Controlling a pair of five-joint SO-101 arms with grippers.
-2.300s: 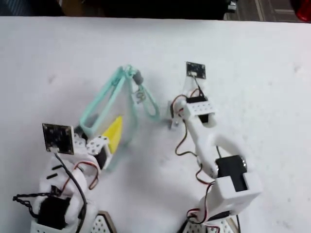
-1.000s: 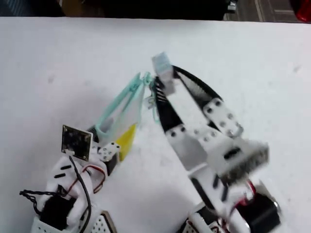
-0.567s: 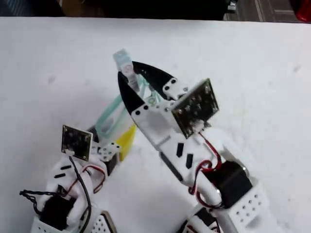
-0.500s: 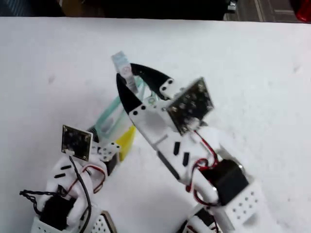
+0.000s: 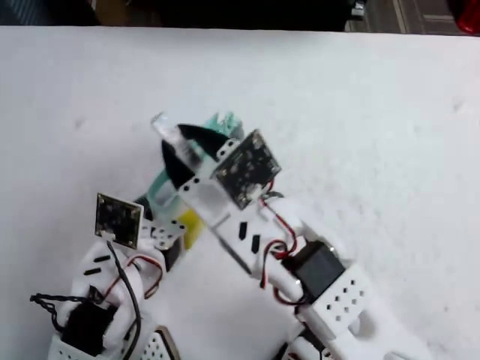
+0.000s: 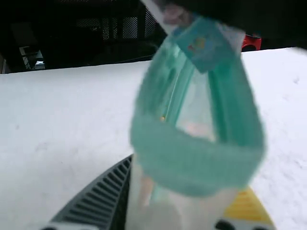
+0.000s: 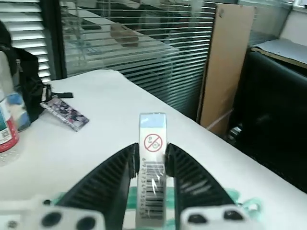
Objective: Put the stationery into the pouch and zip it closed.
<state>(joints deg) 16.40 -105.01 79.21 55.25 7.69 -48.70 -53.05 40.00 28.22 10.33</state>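
Observation:
A mint-green pouch with clear sides lies on the white table, and its mouth stands wide open. My left gripper is shut on the pouch's near end; a yellow piece shows beside it. My right gripper hangs over the pouch, shut on a white stick-shaped stationery item with a barcode and blue label. The item's labelled end is out past the left side of the pouch. The right arm hides the middle of the pouch from above.
White tabletop stretches to the right and the far side. Beyond the right gripper a bottle, a dark bag and a small printed card sit on the same table, farther off. The table's far edge borders dark floor.
The right arm has swung left and lower with the white item, from above the pouch's far tip to over the pouch's mouth. The left arm keeps still on the pouch.

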